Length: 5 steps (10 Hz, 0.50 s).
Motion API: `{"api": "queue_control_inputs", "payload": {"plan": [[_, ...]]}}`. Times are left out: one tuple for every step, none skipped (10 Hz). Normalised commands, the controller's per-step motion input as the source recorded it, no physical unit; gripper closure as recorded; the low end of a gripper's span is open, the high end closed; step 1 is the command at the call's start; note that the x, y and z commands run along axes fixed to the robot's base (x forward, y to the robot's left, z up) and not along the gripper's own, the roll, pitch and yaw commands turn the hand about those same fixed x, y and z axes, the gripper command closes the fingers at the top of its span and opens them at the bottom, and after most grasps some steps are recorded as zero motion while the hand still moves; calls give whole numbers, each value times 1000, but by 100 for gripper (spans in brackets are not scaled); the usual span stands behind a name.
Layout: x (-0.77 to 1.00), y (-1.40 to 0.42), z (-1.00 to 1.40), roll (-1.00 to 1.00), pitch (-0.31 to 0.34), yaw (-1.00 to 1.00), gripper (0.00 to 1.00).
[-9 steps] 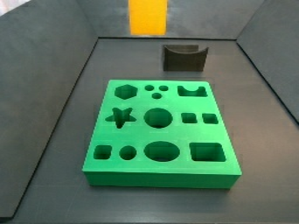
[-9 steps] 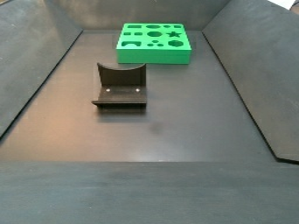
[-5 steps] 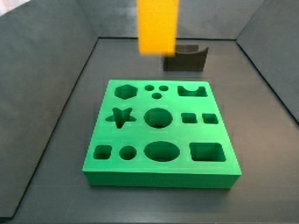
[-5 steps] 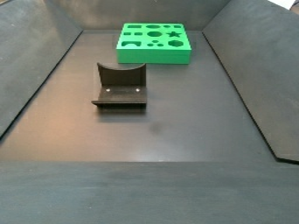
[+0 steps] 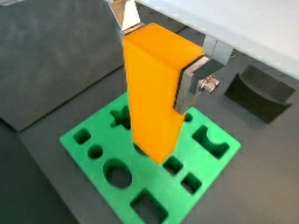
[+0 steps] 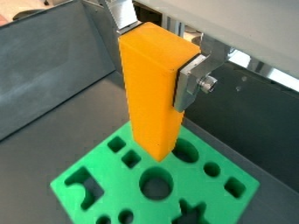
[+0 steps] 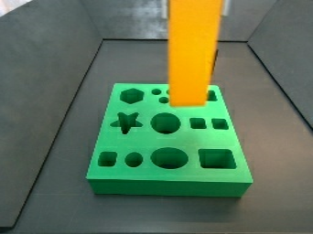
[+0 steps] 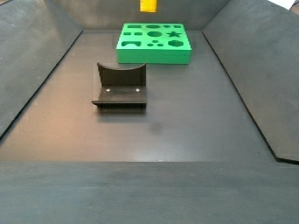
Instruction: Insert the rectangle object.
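Your gripper [image 5: 163, 66] hangs above the green board [image 7: 171, 139], fingers [image 5: 197, 77] pinching the upright bar [image 7: 193, 50] near its top. The bar's lower end hovers over the board's holes; its top is cut off in both side views.

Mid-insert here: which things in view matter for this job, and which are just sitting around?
Job:
- rectangle object, upright, clamped in the gripper above the board
- green board with shaped holes, on the floor below

Just there:
- fixture, standing apart from the board, untouched
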Motion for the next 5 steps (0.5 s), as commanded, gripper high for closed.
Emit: {"api": "queue_control_inputs", "payload": {"plan": [[769, -760, 0, 134, 1, 0, 100], [909, -706, -331, 53, 0, 0, 100], [969, -594, -531, 36, 0, 0, 100], [891, -549, -657, 97, 0, 9, 100], [597, -477, -566, 241, 0, 54, 100]]}}
